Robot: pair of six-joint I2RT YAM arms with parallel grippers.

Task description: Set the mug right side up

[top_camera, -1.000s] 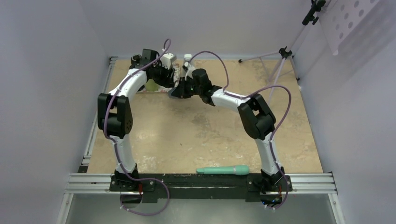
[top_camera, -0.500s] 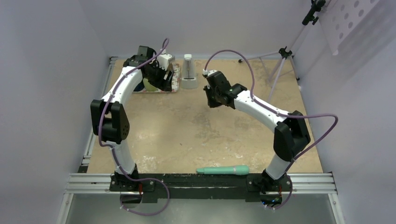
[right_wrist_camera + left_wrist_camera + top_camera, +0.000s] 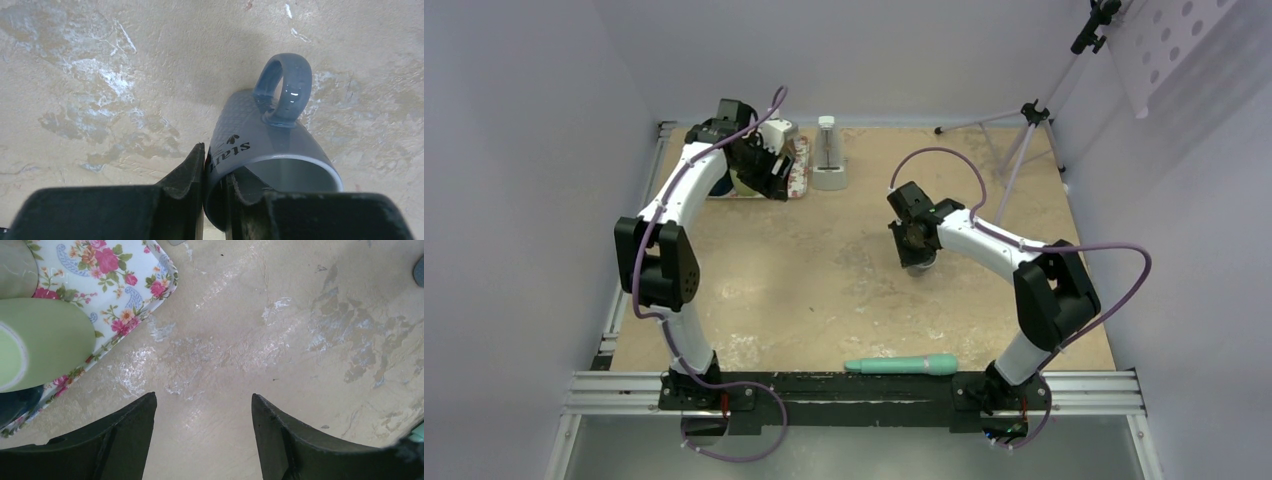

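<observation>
Grey-blue mug [image 3: 272, 145] sits right of centre on the sandy table [image 3: 804, 290], well out from the back wall. Mouth faces up toward the wrist camera, handle [image 3: 285, 87] on the side facing it. Printed lettering shows on the side wall. The body looks slightly tilted, and I cannot say whether the base is flat on the table or just off it. Right gripper [image 3: 215, 157] is clenched on the mug's rim wall, one finger outside and one inside the mouth. From above, the mug [image 3: 921, 262] shows only as a pale edge under that gripper [image 3: 914, 243]. Left gripper [image 3: 202, 402] is at the back left with its jaws released and spread, nothing between them, over bare table beside a floral tray [image 3: 140, 287]. A pale green cup [image 3: 47, 340] lies on the tray. A white stand [image 3: 828, 160] is just right of the tray. A teal tool [image 3: 902, 365] lies along the near edge between the arm bases.
</observation>
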